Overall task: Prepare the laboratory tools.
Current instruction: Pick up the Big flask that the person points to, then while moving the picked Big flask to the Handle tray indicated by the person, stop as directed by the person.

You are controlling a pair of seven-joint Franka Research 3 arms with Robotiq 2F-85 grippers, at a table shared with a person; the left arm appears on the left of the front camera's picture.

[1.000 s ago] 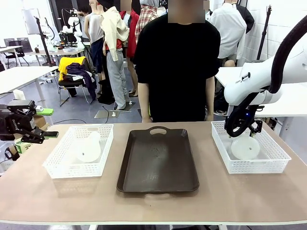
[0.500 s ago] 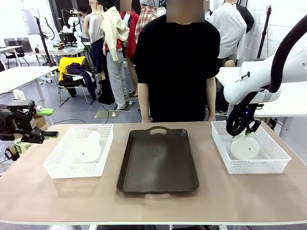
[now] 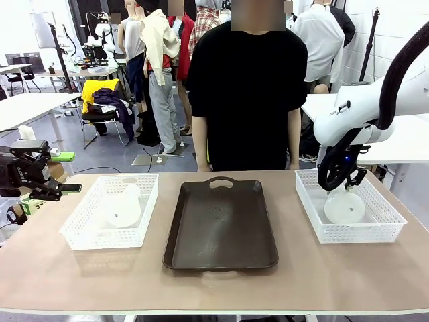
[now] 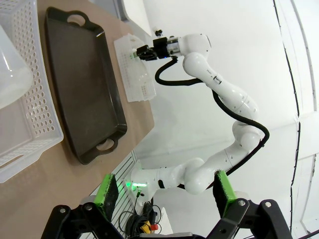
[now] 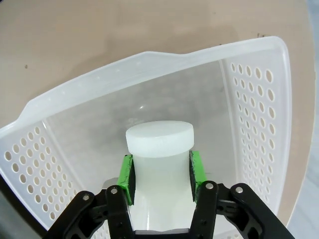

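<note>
Right hand [image 5: 160,174] newly clamped on flask [image 5: 159,138] neck, basket [image 5: 149,55] walls around, left hand [image 4: 165,192] apart

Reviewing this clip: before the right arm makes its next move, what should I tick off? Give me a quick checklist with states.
1. Grip: right pincer shut on right flask neck, pads on both sides: ok.
2. Flask's wider top past the pads: ok.
3. Way up out of right basket free: ok.
4. Drop spot: tray bare: ok.
5. Other arm: left pincer open, away from tray: ok.
6. Flask base off basket floor: cannot tell.
</note>
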